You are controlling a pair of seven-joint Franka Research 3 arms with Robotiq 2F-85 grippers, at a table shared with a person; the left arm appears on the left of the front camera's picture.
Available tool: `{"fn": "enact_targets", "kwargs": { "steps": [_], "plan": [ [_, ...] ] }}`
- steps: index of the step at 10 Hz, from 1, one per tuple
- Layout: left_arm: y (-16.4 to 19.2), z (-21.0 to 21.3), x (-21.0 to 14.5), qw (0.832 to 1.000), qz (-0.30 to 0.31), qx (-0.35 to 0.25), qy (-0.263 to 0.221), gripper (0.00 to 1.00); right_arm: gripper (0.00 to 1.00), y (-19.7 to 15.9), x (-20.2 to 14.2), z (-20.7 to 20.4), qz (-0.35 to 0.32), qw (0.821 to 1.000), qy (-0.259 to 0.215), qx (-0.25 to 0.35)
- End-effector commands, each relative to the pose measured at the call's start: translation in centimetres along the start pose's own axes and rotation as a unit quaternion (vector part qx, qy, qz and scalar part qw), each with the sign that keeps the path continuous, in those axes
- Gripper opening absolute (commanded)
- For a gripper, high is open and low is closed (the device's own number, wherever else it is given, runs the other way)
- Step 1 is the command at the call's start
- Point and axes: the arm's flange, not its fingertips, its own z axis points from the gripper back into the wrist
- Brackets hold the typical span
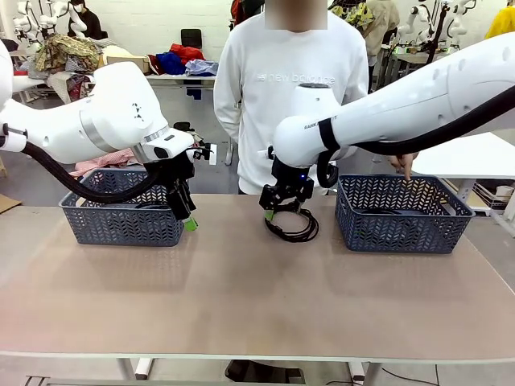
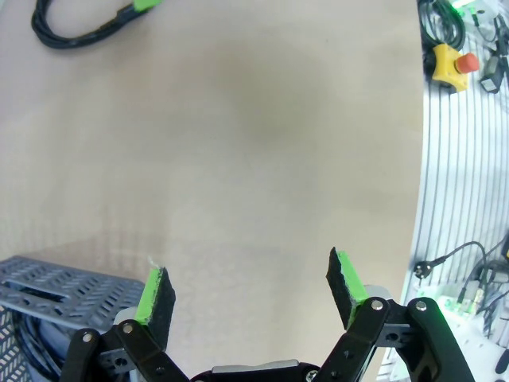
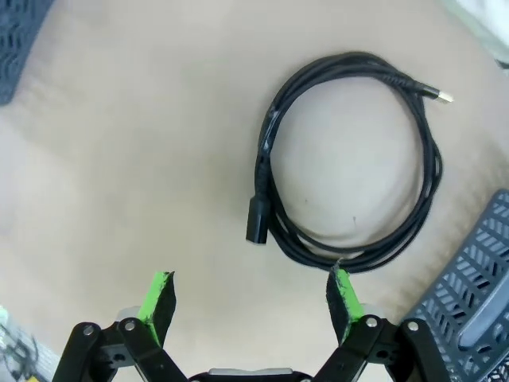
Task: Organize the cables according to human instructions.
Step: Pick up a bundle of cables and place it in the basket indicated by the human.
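One cable [image 1: 294,231], a black cord coiled in a ring, lies flat on the table between the two baskets. Just above its left side hangs my right gripper [image 1: 280,212], open. Seen from the right wrist, the cable [image 3: 350,159] lies ahead of the open gripper [image 3: 250,296], its black plug end toward the fingers and nothing between the pads. My left gripper [image 1: 187,217] hangs open and empty at the right end of the left basket [image 1: 121,223]. In the left wrist view the gripper [image 2: 250,288] is over bare table, with the cable [image 2: 75,32] far off.
A person stands at the far side, one hand [image 1: 405,165] pointing down at the right basket [image 1: 402,217], which holds a dark cord. The left basket's corner [image 2: 48,288] also holds black cord. A red-and-yellow stop button [image 2: 453,60] sits off the table's edge.
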Motion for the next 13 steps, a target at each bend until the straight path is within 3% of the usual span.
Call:
{"fn": "enact_targets", "kwargs": {
  "steps": [1,6,13],
  "plan": [
    [0.0,0.1,-0.1,1.000,0.002,0.001,-0.001,1.00,1.00,1.0,2.2,-1.0,-0.049,0.998,0.000,-0.046],
    [0.0,0.1,-0.1,1.000,0.002,0.001,-0.001,1.00,1.00,1.1,5.1,-3.6,-0.082,0.992,-0.002,-0.099],
    [0.0,0.1,-0.1,1.000,0.002,0.001,-0.001,1.00,1.00,0.2,6.6,-6.3,-0.120,0.989,0.015,-0.086]
  ]
}}
